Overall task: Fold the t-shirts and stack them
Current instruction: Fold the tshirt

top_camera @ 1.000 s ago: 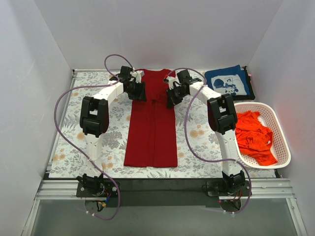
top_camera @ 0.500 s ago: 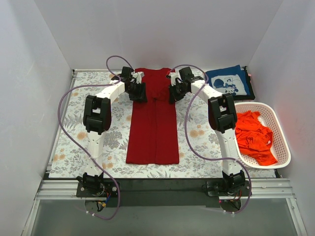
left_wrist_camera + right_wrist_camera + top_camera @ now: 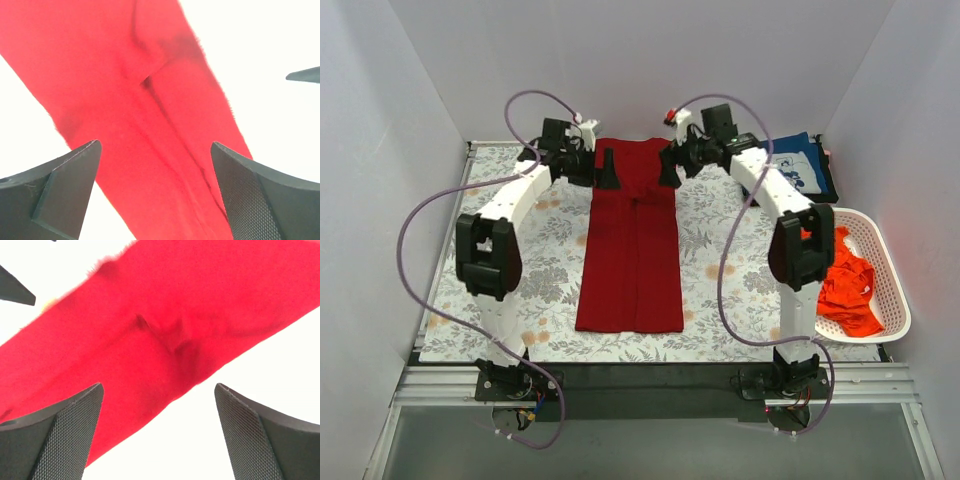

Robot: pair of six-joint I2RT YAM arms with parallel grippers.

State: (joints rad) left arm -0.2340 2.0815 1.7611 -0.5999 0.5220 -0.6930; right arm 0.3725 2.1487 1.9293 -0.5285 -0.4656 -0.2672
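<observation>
Dark red t-shirt [image 3: 630, 250]: in the top view it lies flat on the floral table cloth [image 3: 540, 270] as a long narrow strip with its sides folded in. The collar end is far from the arm bases and the hem end is near them. The left gripper [image 3: 606, 168] and right gripper [image 3: 669, 166] sit either side of the collar end, just beside its edges. They do not touch the cloth. The navy t-shirt [image 3: 800, 165] lies folded at the far right corner, partly behind the right arm. The orange-red t-shirt [image 3: 845, 290] is bunched in the white basket [image 3: 898, 310].

Left wrist view: the fingers [image 3: 65, 195] stand wide apart with nothing between them. Red cloth passes below, with a crease and a small pucker along it. The table cloth is washed out to white.

Right wrist view: same finding. The jaws are spread wide and empty over a wrinkled part of the strip.

Judgement: the cloth looks light and limp and will not keep its shape. Expect it to sag, and the folded layers to slide apart if you lift only the top one. Take hold at the two outer corners of one end and pinch all layers together. Keep both arms level as you carry that end toward the other.
</observation>
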